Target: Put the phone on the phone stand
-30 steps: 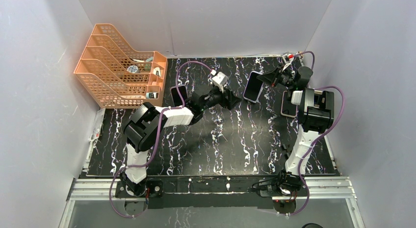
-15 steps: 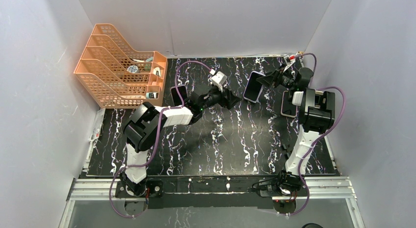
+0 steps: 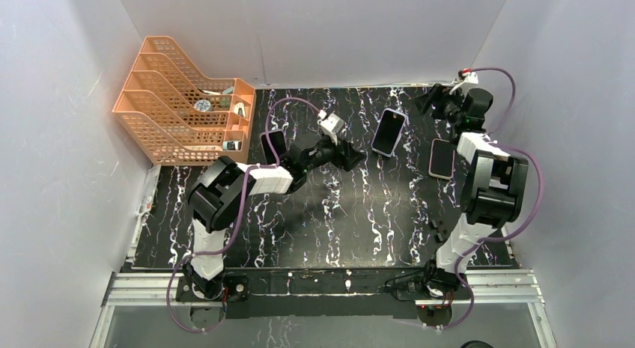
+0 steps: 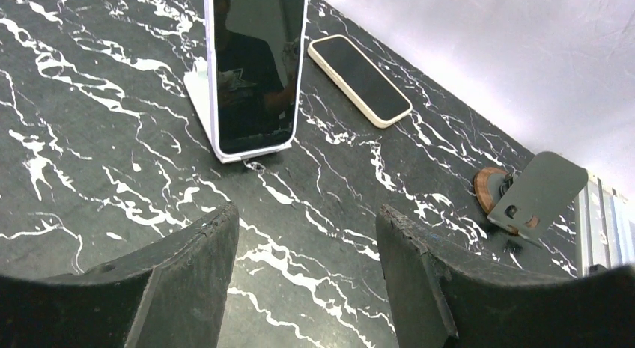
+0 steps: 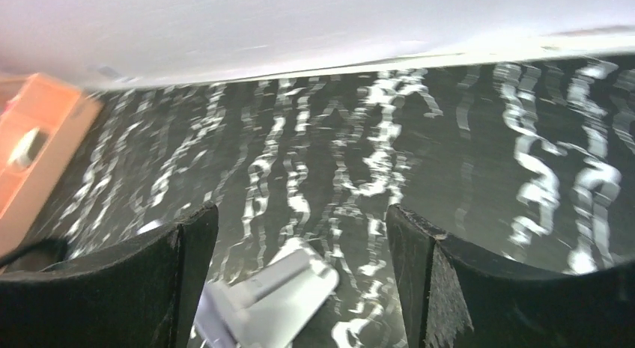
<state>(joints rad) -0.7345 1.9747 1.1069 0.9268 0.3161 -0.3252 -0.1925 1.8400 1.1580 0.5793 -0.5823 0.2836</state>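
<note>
The phone (image 3: 389, 132) leans screen-out on the white phone stand (image 4: 196, 90) in the upper middle of the overhead view. Its bottom edge sits at the stand's foot and its back rests on the sloped support, so it appears to hold itself and the placing looks done. The right claw (image 5: 299, 217) is released: its fingers are spread wide with nothing between them. It sits in the upper right corner of the overhead view, apart from the phone, and a blurred pale shape shows low in its wrist view. The left claw (image 4: 307, 213) is also spread and empty. It hovers low over the surface (image 3: 337, 221) just left of and below the stand and points at the phone's screen, probably to steady the stand if needed. A second phone (image 3: 441, 159) in a cream case lies flat to the right of the stand, and a grey holder (image 4: 528, 194) on a wooden foot stands at the right of the left wrist view. The right claw has little room, since the back wall (image 3: 299, 34) and side wall meet close behind it. Its easy way out is down the frame, passing over the flat phone. The middle and lower surface lies open, and the orange rack (image 3: 187, 101) fills the upper left.
</note>
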